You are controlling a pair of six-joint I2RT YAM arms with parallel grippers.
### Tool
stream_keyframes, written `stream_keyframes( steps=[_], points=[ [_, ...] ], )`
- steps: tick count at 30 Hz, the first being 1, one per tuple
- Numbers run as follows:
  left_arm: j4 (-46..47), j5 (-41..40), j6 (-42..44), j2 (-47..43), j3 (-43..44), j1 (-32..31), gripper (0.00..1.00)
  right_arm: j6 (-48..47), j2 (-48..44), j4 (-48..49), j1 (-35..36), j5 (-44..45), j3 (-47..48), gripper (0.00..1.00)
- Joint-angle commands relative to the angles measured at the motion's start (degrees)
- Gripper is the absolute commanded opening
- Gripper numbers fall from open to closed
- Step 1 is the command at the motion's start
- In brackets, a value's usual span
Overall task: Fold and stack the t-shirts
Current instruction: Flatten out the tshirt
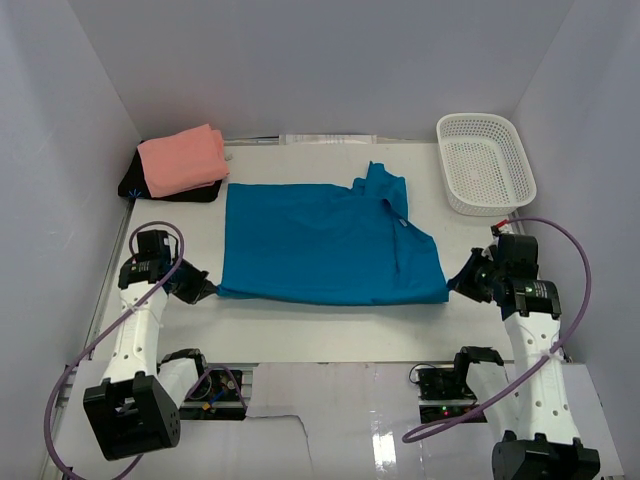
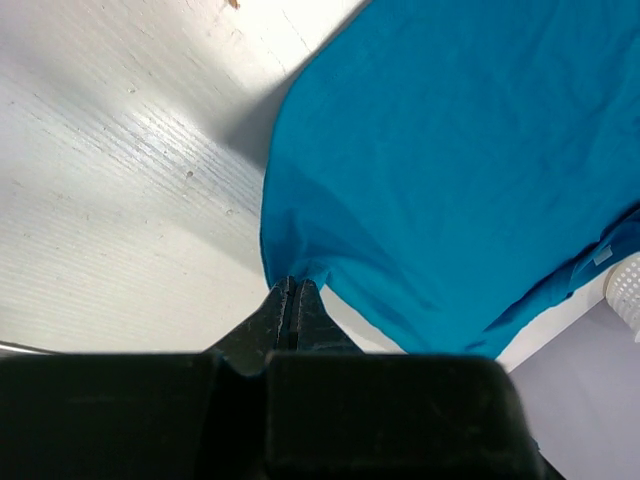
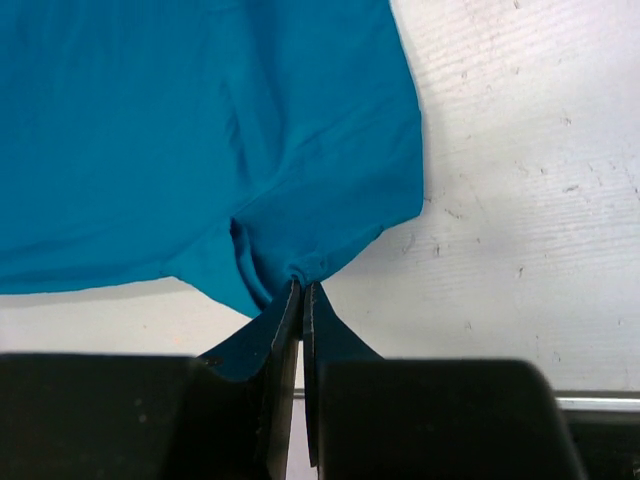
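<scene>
A blue t-shirt (image 1: 325,240) lies spread on the white table, partly folded, a sleeve sticking out at its far right. My left gripper (image 1: 205,291) is shut on its near left corner, seen in the left wrist view (image 2: 292,283). My right gripper (image 1: 455,284) is shut on its near right corner, seen in the right wrist view (image 3: 301,281). The blue cloth covers part of both wrist views (image 2: 460,170) (image 3: 200,130). A folded salmon-pink t-shirt (image 1: 182,160) rests on a folded black one (image 1: 135,183) at the far left.
A white plastic basket (image 1: 485,162) stands at the far right. White walls enclose the table on three sides. The table's near edge (image 1: 330,360) runs just behind the arm bases.
</scene>
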Motion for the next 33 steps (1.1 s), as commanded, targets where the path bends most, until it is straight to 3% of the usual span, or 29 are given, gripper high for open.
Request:
stream_keyframes(
  steps=[1,17,33],
  points=[
    [3.3,-1.4,-1.1,0.7,2.1,0.4,0.0,-0.6,2.0,6.7,0.1,0.0,0.6,0.08],
    [11.1,-2.4,-3.1,7.9,5.2,0.4,0.0,-1.4,17.1,15.6,4.0,2.7,8.1,0.08],
    [15.4,-3.1,-2.7,14.9,7.1,0.4,0.0,-1.7,32.6,20.6,13.9,4.9,18.9,0.08]
  ],
)
